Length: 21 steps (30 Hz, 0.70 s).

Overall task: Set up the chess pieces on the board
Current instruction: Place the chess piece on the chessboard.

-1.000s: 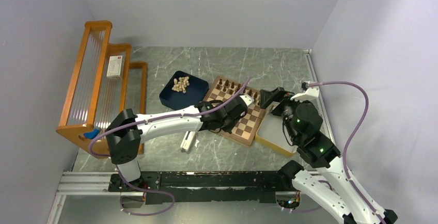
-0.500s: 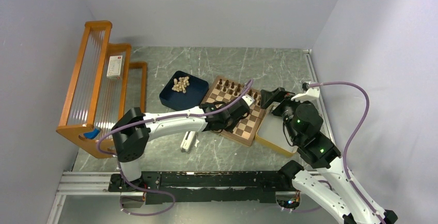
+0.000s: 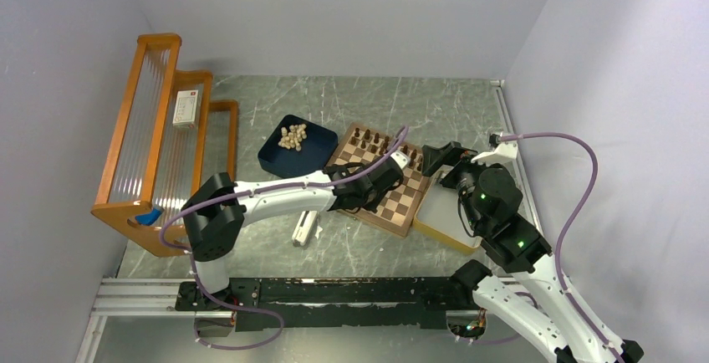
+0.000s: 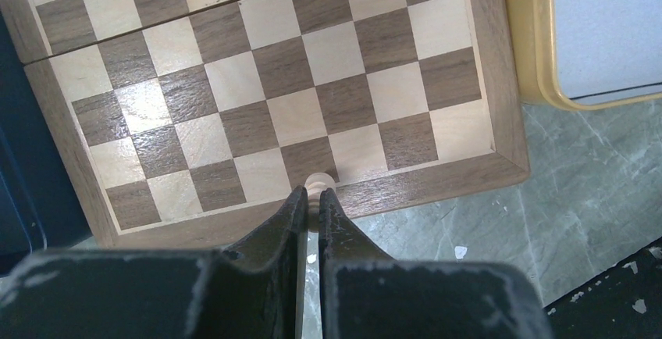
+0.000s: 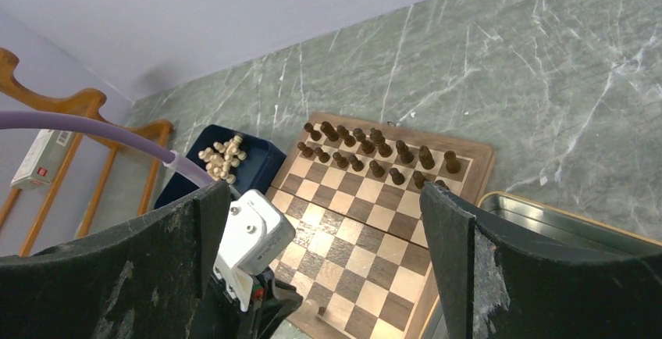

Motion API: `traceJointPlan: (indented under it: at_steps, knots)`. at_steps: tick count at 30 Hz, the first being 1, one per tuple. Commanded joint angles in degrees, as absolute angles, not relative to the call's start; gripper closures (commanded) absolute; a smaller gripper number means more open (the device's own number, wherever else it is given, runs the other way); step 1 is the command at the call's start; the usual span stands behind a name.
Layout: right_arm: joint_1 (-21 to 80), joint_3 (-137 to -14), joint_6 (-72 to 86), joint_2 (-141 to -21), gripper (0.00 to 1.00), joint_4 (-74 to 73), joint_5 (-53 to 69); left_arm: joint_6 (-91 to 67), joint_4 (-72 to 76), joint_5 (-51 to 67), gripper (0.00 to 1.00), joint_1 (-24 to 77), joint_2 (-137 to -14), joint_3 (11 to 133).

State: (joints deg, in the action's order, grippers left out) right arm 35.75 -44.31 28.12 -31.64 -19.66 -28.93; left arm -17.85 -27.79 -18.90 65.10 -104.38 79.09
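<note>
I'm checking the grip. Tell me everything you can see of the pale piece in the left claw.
The pale piece is a turned figure of light tan wood; its round base and part of its body show. The shut left claw pinches it between dark fingers, over the near edge row of the board. Whether its base touches the board is hidden.

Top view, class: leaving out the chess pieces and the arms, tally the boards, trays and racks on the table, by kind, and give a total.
chessboard: 1
trays: 2 (dark blue tray, yellow-rimmed tray)
wooden rack: 1
Total: 4
</note>
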Motion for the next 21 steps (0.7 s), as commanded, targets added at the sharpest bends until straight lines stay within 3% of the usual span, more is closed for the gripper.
traceJointPlan:
  at_steps: [1,21]
  knots:
    - [35.97,-43.75,28.22,-31.29,0.04,-19.23,-29.99,-18.45,-25.53,-19.21,0.95,64.28,-105.17,79.19]
    - [36.01,-43.42,27.80,-31.53,0.03,-18.86,-30.06,-19.33,-23.67,-17.74,0.95,62.89,-105.92,77.28]
